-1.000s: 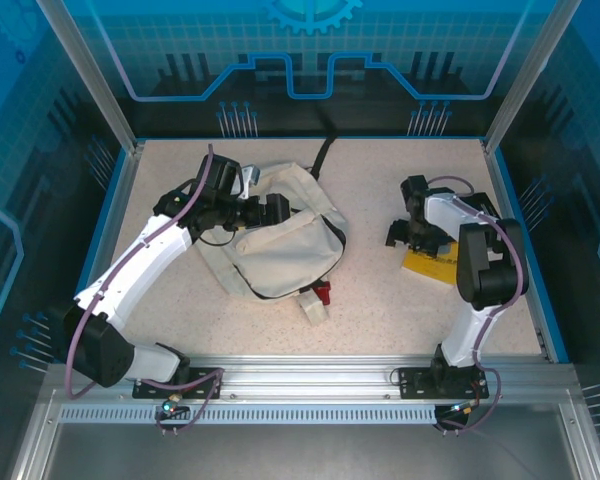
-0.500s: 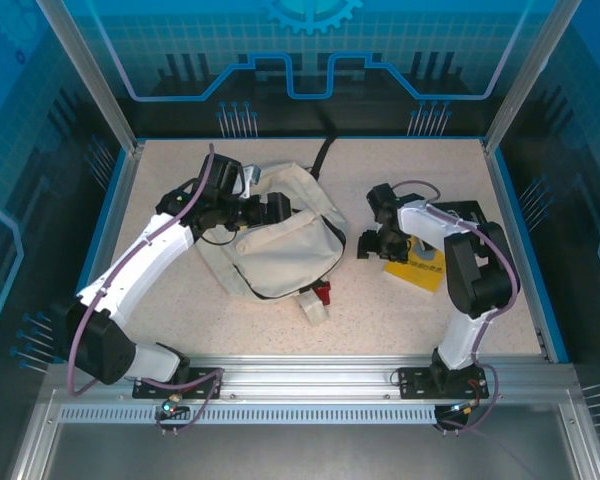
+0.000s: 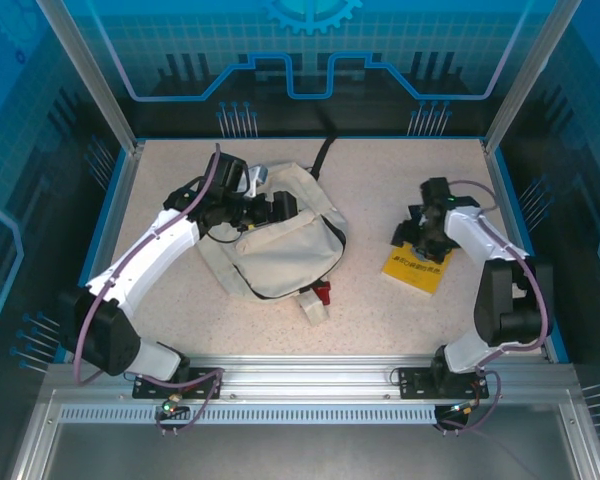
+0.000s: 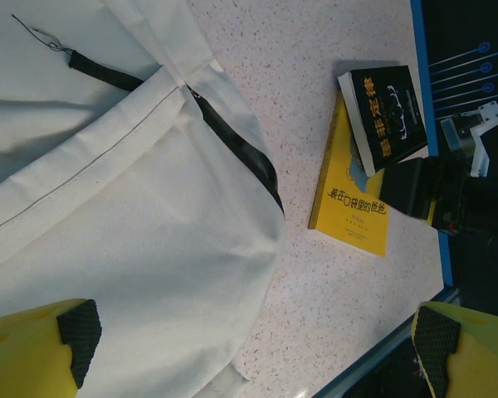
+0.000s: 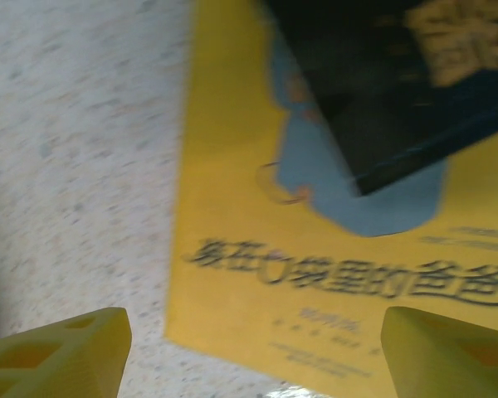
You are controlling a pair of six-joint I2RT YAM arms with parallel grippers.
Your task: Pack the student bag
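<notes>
Nearest my bases, on the speckled table (image 3: 380, 325), a small red thing (image 3: 324, 294) and a pale block (image 3: 313, 308) lie touching the near edge of the student bag (image 3: 280, 250). I cannot tell what either one is.

The bag lies flat, left of the table's middle, its cream fabric slumped and creased. My left gripper (image 4: 257, 336) hangs over the bag's far part with its yellow fingers (image 4: 33, 352) spread as wide as they go and nothing between them. From that wrist I look down on the cloth and a dark zip line (image 4: 241, 149) that curves across it.

Over on the right side, well apart from the bag, a yellow book (image 3: 418, 270) lies flat on the table. My right gripper (image 5: 253, 348) hovers just above it, fingers spread and gripping nothing. The yellow cover with its line of dark print shows between the two tips. A black book (image 4: 386, 108) rests with one corner lying over the yellow book's far part, and the rest of it reaches toward the table's right rim.

Farthest out, a black strap (image 3: 323, 155) runs from the bag's top toward the back wall.
</notes>
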